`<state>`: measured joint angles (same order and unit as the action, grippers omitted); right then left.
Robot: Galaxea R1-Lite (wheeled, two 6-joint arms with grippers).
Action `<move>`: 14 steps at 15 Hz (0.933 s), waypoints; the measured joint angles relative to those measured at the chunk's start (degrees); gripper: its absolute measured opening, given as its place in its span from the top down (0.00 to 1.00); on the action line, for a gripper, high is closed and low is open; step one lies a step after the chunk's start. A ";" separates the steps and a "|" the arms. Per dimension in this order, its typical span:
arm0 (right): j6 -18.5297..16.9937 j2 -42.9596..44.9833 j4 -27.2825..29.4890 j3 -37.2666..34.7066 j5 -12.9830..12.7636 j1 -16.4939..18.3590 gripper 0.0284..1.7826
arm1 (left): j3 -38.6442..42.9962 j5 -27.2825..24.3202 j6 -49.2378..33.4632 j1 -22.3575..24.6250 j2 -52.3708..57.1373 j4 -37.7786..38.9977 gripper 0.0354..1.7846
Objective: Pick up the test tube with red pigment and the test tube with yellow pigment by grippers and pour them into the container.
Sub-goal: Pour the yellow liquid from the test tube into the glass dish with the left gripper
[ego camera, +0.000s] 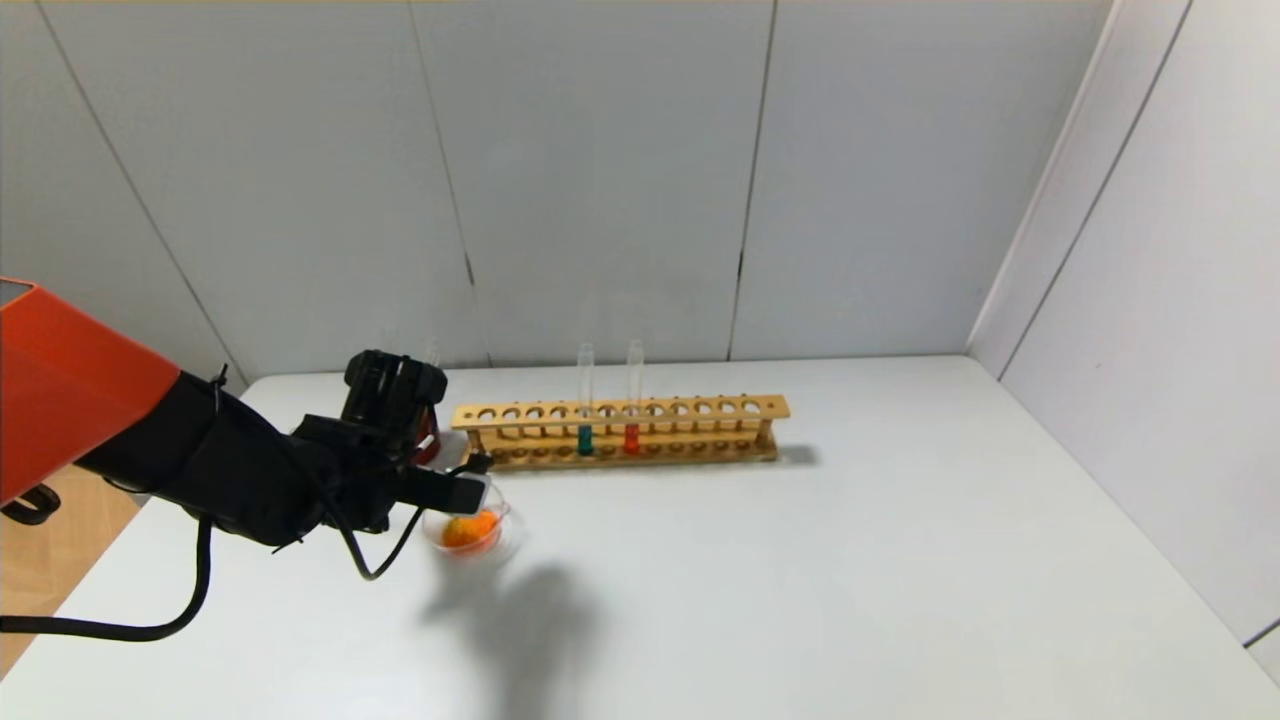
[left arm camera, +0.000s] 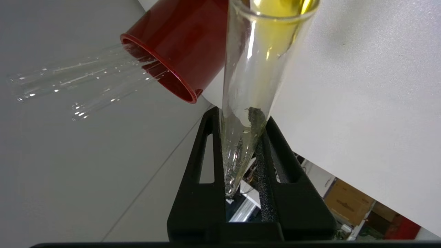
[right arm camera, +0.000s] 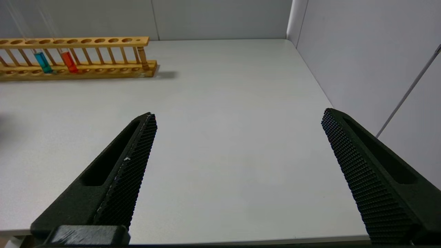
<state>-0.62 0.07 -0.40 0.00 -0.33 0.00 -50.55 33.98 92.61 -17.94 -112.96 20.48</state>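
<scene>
On the white table (ego camera: 800,560), the left claw (left arm camera: 241,137) clamps the tipped test tube with yellow pigment (left arm camera: 255,69) over the container (ego camera: 470,530).

The head camera looked down over the table (ego camera: 900,560). The right wrist camera sat low at its near edge, sharing the far rack (ego camera: 620,428). The left wrist camera was close up.

yellow-pigment tube (left arm camera: 256,69) clamped in jaws, red cup (left arm camera: 179,44)

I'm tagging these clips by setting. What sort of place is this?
Probably a mock chemistry bench in a robot lab: a wooden test tube rack holding tubes of coloured liquid, a glass container with orange liquid, plain white table and panel walls. The left gripper holds the yellow tube.
</scene>
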 joint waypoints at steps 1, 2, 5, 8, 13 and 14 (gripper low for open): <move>0.00 0.00 0.00 0.00 0.02 0.00 0.02 | -0.18 0.04 0.44 -0.21 0.00 -0.01 0.84; 0.00 0.00 0.00 0.00 0.00 0.00 0.02 | -0.24 0.48 0.66 -0.29 0.00 -0.01 0.84; 0.00 0.00 0.02 0.00 0.00 0.00 0.02 | -0.40 2.96 2.76 -0.79 0.00 -0.06 0.84; 0.02 0.00 0.00 0.00 0.04 0.00 0.02 | -0.96 3.64 4.39 -1.26 0.02 -0.04 0.84; 0.00 0.00 0.02 0.00 0.00 0.00 0.02 | -1.45 4.80 7.11 -1.78 0.61 -0.04 0.84; 0.02 0.00 0.00 0.00 0.00 0.00 0.02 | -1.58 4.86 7.47 -1.84 0.91 -0.04 0.84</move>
<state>-0.60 0.07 -0.40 0.00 -0.33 0.00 -52.14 38.84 100.08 -19.79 -112.04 20.44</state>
